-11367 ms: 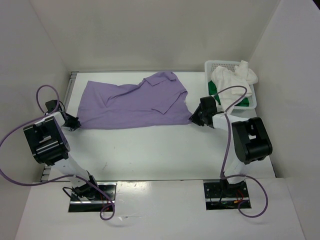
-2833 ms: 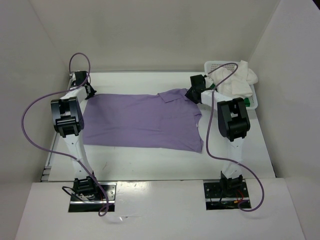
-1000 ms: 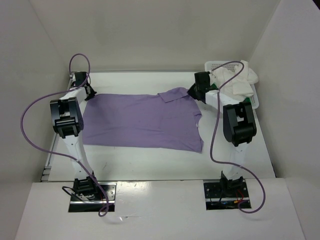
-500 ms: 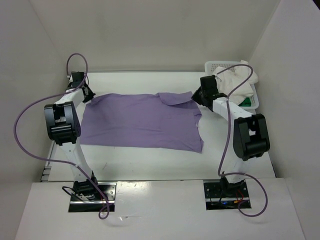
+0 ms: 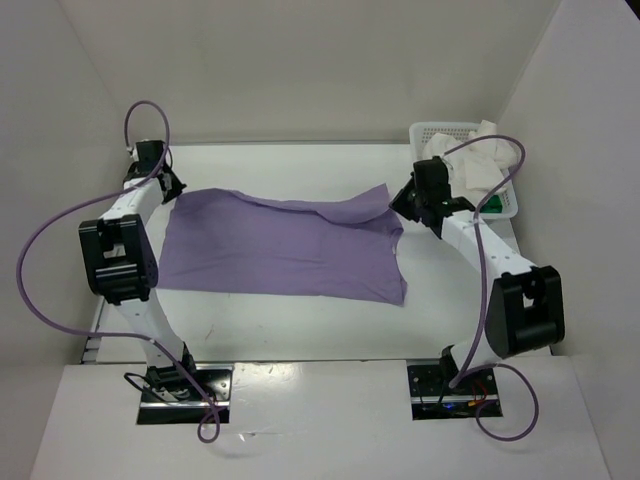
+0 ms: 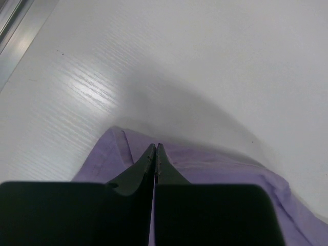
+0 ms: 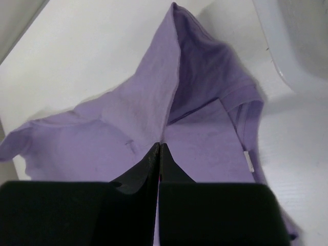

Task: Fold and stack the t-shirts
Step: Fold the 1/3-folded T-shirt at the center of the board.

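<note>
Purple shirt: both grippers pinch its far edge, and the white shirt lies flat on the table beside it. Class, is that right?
Not quite. The white shirt lies heaped in the basket at the far right, as the top view shows. The rest stands: the left gripper and the right gripper are both shut on the purple shirt, at its far edge.

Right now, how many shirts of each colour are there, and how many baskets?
lavender t-shirt: 1
white t-shirt: 1
green t-shirt, mostly hidden: 1
white plastic basket: 1
Total: 4
</note>
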Controlling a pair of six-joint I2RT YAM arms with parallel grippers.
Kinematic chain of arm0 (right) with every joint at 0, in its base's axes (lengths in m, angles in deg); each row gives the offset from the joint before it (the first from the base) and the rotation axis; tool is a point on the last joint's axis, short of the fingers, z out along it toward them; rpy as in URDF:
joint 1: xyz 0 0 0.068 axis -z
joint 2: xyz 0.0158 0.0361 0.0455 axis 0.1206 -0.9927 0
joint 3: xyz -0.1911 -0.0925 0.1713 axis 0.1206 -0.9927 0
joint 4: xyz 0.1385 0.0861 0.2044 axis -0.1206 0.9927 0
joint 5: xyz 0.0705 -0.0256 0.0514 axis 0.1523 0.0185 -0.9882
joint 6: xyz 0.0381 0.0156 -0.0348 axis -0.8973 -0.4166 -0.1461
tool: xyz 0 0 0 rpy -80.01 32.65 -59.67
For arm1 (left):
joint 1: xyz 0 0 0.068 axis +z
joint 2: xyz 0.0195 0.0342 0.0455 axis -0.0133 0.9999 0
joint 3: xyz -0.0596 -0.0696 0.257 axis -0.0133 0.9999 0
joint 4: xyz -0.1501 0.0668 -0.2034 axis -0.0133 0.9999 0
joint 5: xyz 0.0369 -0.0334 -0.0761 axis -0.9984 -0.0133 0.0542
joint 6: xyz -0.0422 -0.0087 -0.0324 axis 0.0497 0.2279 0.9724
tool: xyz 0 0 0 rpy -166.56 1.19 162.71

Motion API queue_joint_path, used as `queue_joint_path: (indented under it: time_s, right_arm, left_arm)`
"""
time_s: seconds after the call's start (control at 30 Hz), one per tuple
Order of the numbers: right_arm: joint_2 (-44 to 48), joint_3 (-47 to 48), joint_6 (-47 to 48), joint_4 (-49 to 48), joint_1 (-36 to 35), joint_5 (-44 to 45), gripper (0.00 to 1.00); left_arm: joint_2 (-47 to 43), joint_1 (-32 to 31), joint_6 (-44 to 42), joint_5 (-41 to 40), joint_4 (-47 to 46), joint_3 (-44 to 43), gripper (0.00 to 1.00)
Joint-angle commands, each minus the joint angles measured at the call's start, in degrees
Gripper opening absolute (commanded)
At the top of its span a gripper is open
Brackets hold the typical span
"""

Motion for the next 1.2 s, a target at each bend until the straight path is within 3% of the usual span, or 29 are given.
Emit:
queue_joint_path:
  time_s: [0.0, 0.23, 0.47, 0.9, 1.13, 1.17]
  right_arm:
    - [5.78, 0.29, 0.68, 3.82, 0.36, -3.02, 0.00]
    - [12.12, 1.09, 0.15, 8.14, 0.36, -4.87, 0.00]
    - [12.22, -10.95, -0.37, 6.20, 0.36, -4.08, 0.00]
    - [21.79, -5.33, 0.07, 16.49, 0.36, -6.01, 0.00]
    - [25.22, -16.39, -0.46, 16.58, 0.36, -4.18, 0.00]
    - [24.01, -17.80, -0.46, 15.79, 0.36, -4.17, 0.00]
  left_arm:
    - [-3.69, 0.46, -1.61, -1.12, 0.68, 0.54, 0.00]
    - [-4.22, 1.00, -1.61, -0.07, 1.30, -0.17, 0.00]
    - [-2.20, 1.00, -2.13, -1.99, -0.73, 4.93, 0.00]
    - [-0.18, 2.05, -2.14, -3.14, 0.59, 3.26, 0.00]
    - [4.12, 3.19, -2.66, -4.90, 1.47, 1.34, 0.00]
    - [4.13, 3.19, -2.67, -4.90, 1.99, 0.72, 0.04]
